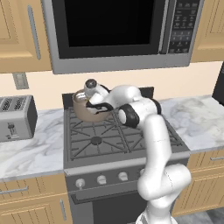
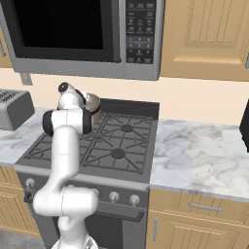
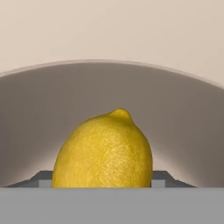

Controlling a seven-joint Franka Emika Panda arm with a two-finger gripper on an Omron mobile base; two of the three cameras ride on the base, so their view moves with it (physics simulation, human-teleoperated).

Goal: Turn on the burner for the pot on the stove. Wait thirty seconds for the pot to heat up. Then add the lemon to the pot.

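Observation:
A yellow lemon sits between my gripper's two dark fingertips, which are shut on it. Behind it curves the pale inside wall of the pot. The taupe-brown pot stands at the back left of the grey stove. My arm reaches over the grates, with the hand dipping down over the pot's mouth. The burner under the pot is hidden by it. Silver knobs line the stove front.
A grey toaster stands on the marble counter left of the stove. A microwave hangs directly above the pot. Marble counter runs to the right, with wooden cabinets above and below.

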